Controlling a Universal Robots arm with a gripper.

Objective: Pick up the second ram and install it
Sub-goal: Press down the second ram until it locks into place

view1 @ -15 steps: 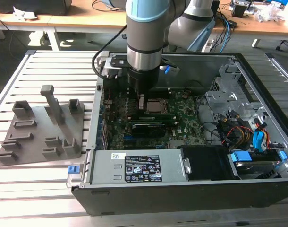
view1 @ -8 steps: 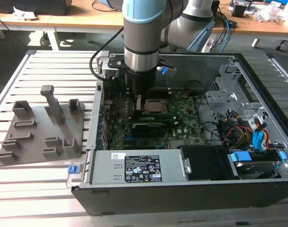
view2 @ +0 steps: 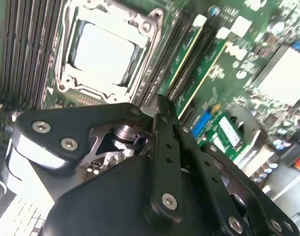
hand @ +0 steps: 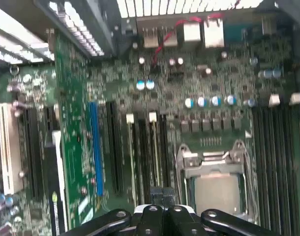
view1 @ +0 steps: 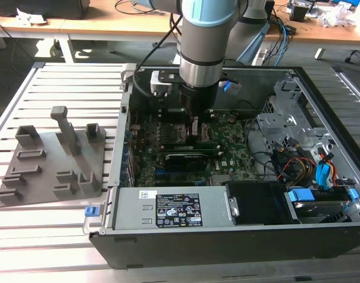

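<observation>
**Arm low over the memory slots**

The gripper (view1: 195, 127) hangs inside the computer case (view1: 321, 118), right above two sticks standing in their slots. The second ram (hand: 153, 152) runs toward twelve o'clock from it. I cannot tell its grip.

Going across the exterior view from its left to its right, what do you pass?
Grey slotted tray → blue clip at the case corner → motherboard with the arm's gripper lowered over it → drive bay with coloured cables.
</observation>
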